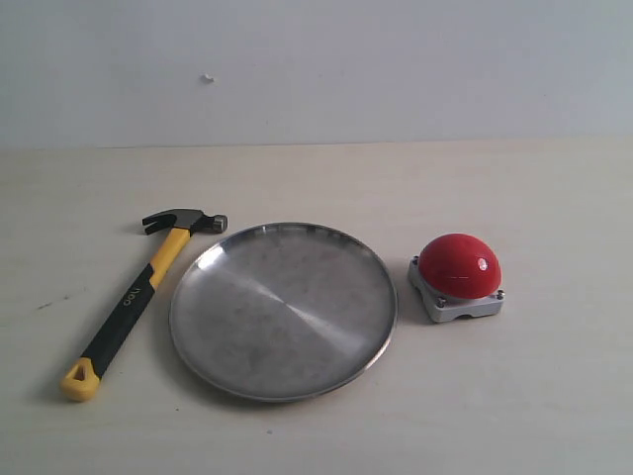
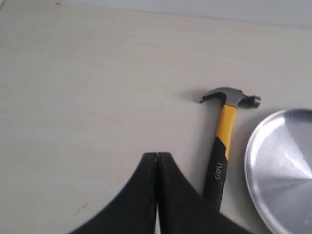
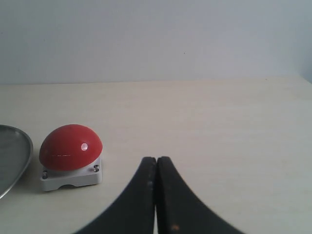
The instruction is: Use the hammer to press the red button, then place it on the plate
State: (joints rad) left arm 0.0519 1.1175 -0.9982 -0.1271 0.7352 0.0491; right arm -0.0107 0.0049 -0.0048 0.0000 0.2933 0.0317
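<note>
The hammer (image 1: 138, 292) lies flat on the table left of the plate (image 1: 284, 309), its dark head toward the back and its yellow end toward the front. The red button (image 1: 457, 275) on its grey base stands right of the plate. Neither gripper shows in the exterior view. In the left wrist view my left gripper (image 2: 156, 155) is shut and empty, with the hammer (image 2: 223, 136) and the plate's rim (image 2: 251, 165) beside it. My right gripper (image 3: 156, 159) is shut and empty too, apart from the red button (image 3: 71, 148) and the plate's edge (image 3: 24, 156).
The table (image 1: 316, 178) is a pale wood-look surface that ends at a plain light wall (image 1: 316, 69) at the back. A small dark scuff (image 1: 45, 304) marks the table left of the hammer's handle.
</note>
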